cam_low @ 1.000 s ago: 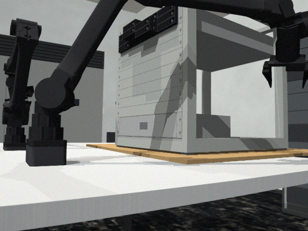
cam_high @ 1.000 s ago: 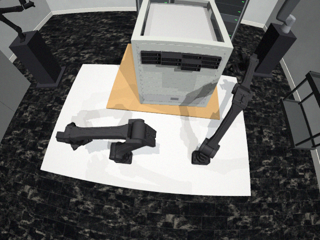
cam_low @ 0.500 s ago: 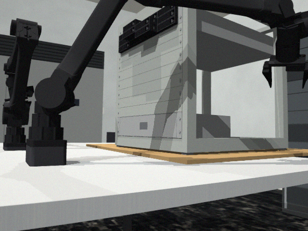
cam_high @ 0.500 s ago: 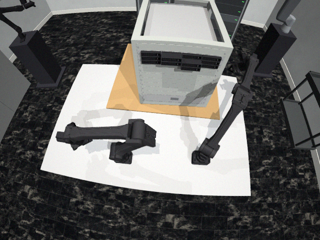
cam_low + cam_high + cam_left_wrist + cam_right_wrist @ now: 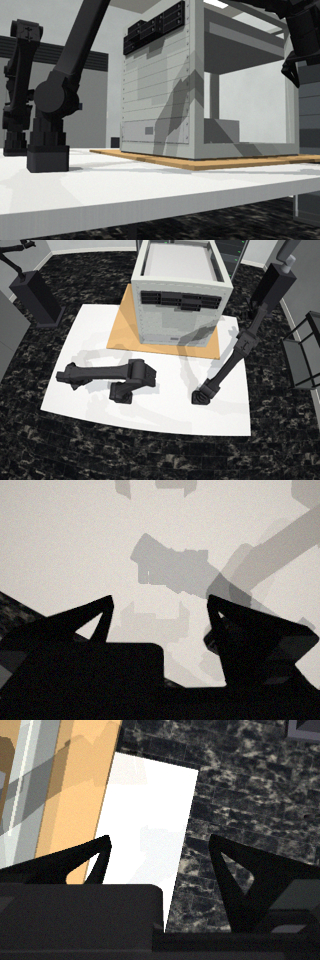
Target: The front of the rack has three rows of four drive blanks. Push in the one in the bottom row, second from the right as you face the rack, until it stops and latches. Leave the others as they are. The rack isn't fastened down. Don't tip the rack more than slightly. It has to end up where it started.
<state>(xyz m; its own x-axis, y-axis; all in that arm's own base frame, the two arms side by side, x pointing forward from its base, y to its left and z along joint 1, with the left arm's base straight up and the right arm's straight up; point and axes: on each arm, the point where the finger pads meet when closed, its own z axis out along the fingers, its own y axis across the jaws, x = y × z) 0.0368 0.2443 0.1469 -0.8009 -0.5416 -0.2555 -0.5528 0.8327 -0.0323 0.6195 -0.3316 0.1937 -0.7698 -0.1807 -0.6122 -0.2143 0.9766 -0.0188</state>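
Observation:
The rack (image 5: pixel 178 327) (image 5: pixel 199 103) stands upright on an orange board. Its dark drive blanks (image 5: pixel 150 297) (image 5: pixel 173 16) span the upper front. The bottom-row blank second from the right (image 5: pixel 190 308) juts out of the front, with its top face showing; its depth is hard to judge. My right gripper (image 5: pixel 160 839) (image 5: pixel 291 77) is open and empty beside the rack's right side, pointing down, clear of the blanks. My left gripper (image 5: pixel 160 600) is open and empty over the white table, far to the front left of the rack, its fingers mostly hidden in the top view.
The orange board (image 5: pixel 121 338) (image 5: pixel 165 160) (image 5: pixel 75 810) lies on the white table (image 5: pixel 165 420) (image 5: pixel 103 188). The right arm (image 5: pixel 230 366) reaches past the rack's front right corner. Another blank group in the second column also juts out. Dark pedestals stand beyond the table.

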